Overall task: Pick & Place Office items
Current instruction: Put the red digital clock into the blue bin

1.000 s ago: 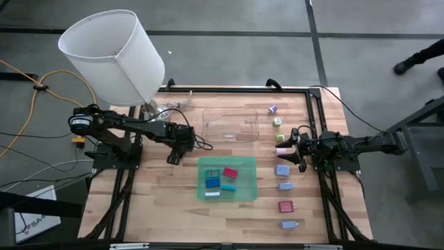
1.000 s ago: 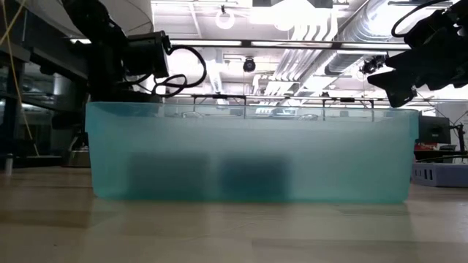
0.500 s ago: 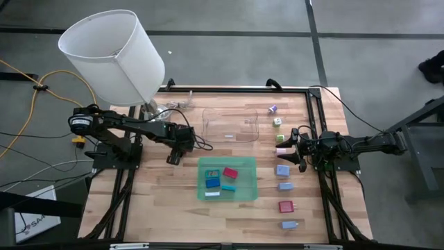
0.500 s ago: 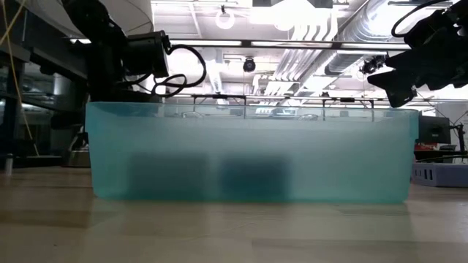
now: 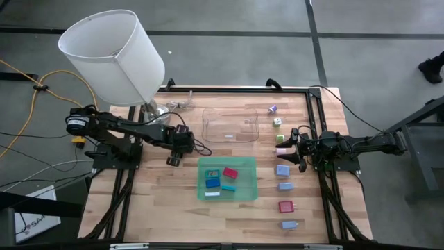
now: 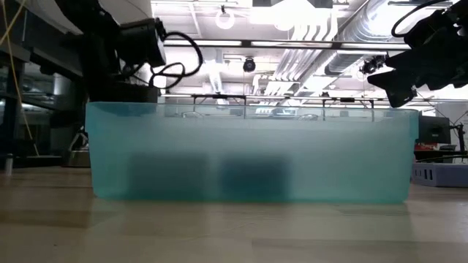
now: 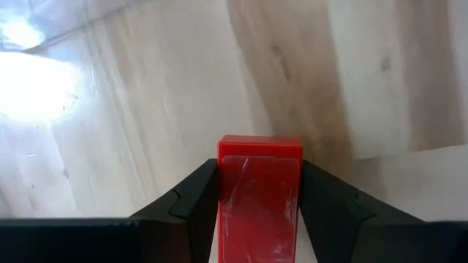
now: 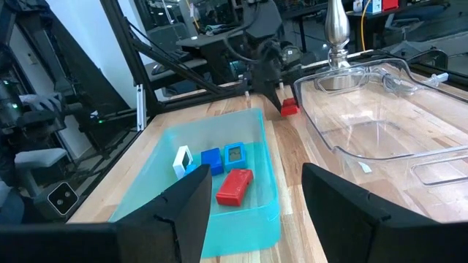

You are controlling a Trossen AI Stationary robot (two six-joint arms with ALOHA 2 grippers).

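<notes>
The left gripper (image 7: pixel 257 191) grips a red block (image 7: pixel 259 193) between its fingers, held above bare wood just beside the green tray (image 5: pixel 251 194), off its left far corner. This looks like the carry step; next it must travel over the tray and release. The block is flat, glossy, plain red (another red one already lies inside). Beyond the tray's right side, the right gripper (image 5: pixel 286 146) waits with its fingers spread.

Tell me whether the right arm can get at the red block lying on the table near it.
Probably yes. The red block lies bare on the table on the right arm's side, with nothing over it, and the right tool hangs open and empty nearby.
</notes>
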